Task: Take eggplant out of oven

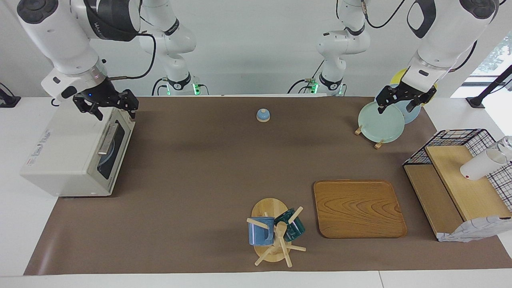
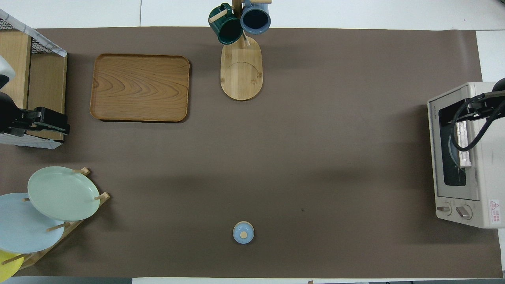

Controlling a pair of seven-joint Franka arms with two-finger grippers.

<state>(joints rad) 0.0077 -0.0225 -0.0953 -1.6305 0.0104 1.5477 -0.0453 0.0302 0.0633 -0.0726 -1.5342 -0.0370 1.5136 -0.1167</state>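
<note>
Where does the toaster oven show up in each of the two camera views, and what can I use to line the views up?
Facing view: the oven sits at the picture's left edge, below the right gripper.
Overhead view: the oven sits at the picture's right edge, its door toward the table's middle.
Shared landmark: the small blue lid on the mat, at mid-width in both views.
</note>
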